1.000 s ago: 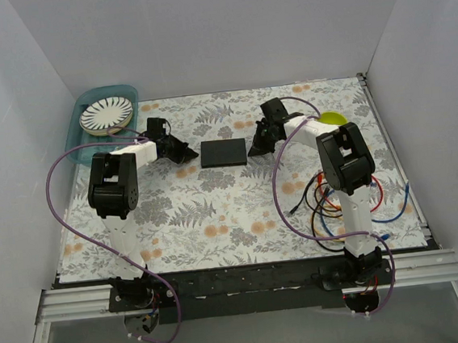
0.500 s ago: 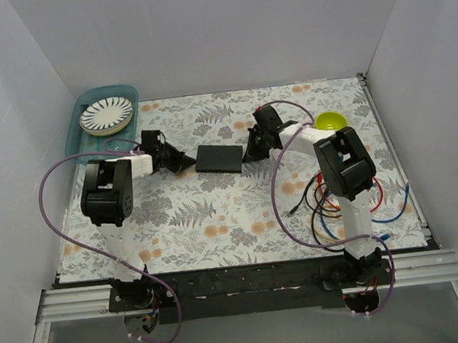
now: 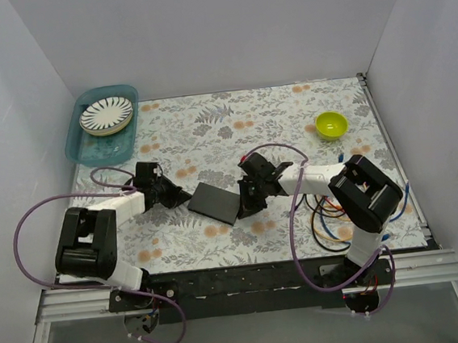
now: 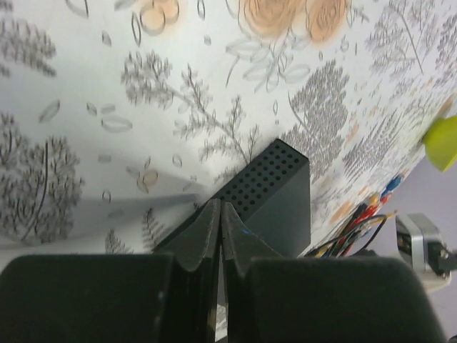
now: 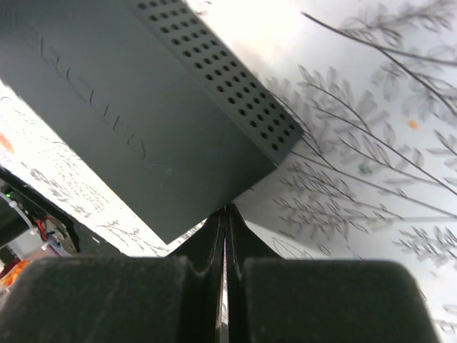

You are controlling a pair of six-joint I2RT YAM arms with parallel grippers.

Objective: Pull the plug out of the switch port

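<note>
Floral table (image 3: 209,133): switch (image 3: 214,203) lies flat, skewed, centre-front between both arms. Left gripper (image 3: 185,198) jaws pressed together, tips against its left edge. Right gripper (image 3: 244,210) likewise, tips at its right corner. Neither holds anything.

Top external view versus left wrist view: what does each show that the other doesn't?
Only the top external view shows the teal plastic tray holding a striped round plate, and the right claw at the far end of the flat matte-black rectangular switch. Only the left wrist view shows the grid of vent holes on the switch's end face, and the left claw shut, tips at that face's middle. Both show the switch, the yellow-green bowl and the bundle of coloured cables.
</note>
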